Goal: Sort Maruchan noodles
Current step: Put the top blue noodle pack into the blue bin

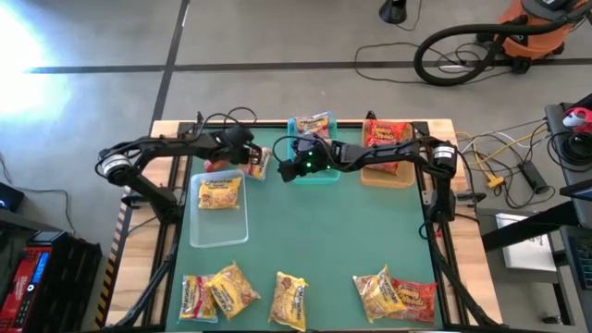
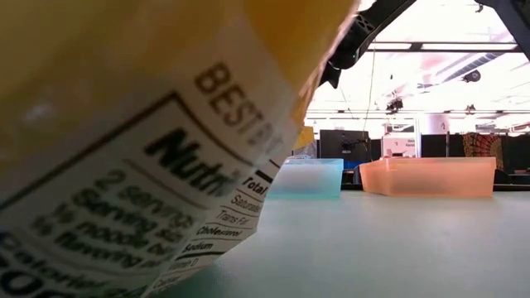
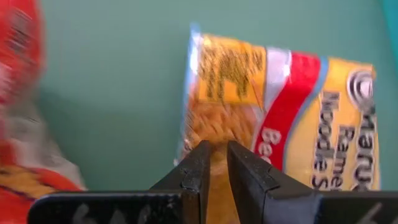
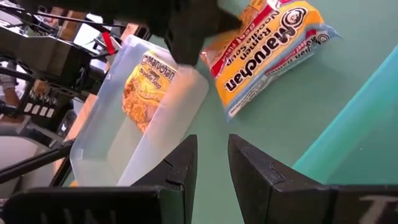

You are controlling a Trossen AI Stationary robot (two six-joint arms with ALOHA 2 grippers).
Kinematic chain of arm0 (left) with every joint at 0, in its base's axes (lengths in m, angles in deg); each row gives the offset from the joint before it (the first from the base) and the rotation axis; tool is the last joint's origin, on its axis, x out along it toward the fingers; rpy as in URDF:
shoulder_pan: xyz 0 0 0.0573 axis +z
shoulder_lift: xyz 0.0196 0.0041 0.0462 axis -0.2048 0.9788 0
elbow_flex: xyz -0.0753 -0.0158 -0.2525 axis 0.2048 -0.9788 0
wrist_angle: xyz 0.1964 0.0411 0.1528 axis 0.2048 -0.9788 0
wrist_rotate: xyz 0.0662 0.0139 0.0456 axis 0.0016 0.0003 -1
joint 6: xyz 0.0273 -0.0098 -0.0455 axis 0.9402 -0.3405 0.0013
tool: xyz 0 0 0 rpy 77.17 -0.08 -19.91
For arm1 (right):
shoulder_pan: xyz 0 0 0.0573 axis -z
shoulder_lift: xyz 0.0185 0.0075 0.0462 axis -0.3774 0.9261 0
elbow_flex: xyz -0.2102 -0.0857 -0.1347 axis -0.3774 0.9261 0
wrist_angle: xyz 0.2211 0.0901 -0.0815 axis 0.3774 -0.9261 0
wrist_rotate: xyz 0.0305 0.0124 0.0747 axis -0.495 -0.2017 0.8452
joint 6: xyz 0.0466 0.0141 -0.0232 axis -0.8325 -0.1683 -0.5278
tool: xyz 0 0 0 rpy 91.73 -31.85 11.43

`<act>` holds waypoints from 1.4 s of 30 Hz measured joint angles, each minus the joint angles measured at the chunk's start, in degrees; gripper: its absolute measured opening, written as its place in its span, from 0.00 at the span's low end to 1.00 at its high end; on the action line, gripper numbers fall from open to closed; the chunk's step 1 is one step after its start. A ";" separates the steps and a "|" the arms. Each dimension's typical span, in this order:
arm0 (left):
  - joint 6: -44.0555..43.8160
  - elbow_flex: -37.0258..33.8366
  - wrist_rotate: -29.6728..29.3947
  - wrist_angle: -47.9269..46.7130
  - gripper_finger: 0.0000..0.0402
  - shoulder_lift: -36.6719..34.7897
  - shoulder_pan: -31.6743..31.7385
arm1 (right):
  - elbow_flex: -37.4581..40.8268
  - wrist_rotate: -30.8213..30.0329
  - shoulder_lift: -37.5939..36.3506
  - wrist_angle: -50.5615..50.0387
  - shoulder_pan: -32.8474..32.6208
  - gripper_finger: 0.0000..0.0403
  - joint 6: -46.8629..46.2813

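An orange-yellow Maruchan packet with a red band [image 3: 280, 106] lies on the green table between the clear tray [image 1: 199, 231] and the teal tray [image 1: 324, 177]; it also shows in the right wrist view [image 4: 267, 50]. My left gripper [image 1: 248, 155] is over its end, shut and empty. A red packet [image 1: 217, 165] lies just to its left. One yellow packet [image 1: 219, 192] rests flat in the clear tray. My right gripper [image 4: 212, 155] hovers almost shut by the teal tray's left end [image 1: 289, 169], holding nothing. Red packets [image 1: 388, 134] fill the tan tray [image 1: 388, 176]. My left gripper [image 3: 216, 163] holds its two closed fingers over one short end [image 3: 214, 140] of the banded packet, coming from above and pointing down. The packet looks to lie flat on the table [image 4: 283, 68].
Several more packets lie along the table's near edge [image 1: 231, 289] [image 1: 289, 298] [image 1: 393, 291]. Another packet [image 1: 310, 125] sits in the teal tray at the far edge. One packet's label [image 2: 124, 165] fills the left of the low view. The table's middle [image 1: 324, 231] is bare.
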 joint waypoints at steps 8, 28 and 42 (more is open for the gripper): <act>0.19 0.09 4.84 3.04 0.10 2.14 -3.52 | 0.00 -0.04 0.00 -0.07 -0.09 0.20 0.34; 6.61 3.05 9.01 7.98 0.10 0.91 -4.42 | 0.02 0.12 -0.46 -3.51 -1.01 0.20 5.99; 0.07 4.35 4.91 6.13 0.10 1.64 -8.91 | 0.02 -0.20 -11.20 -13.09 0.17 0.20 21.37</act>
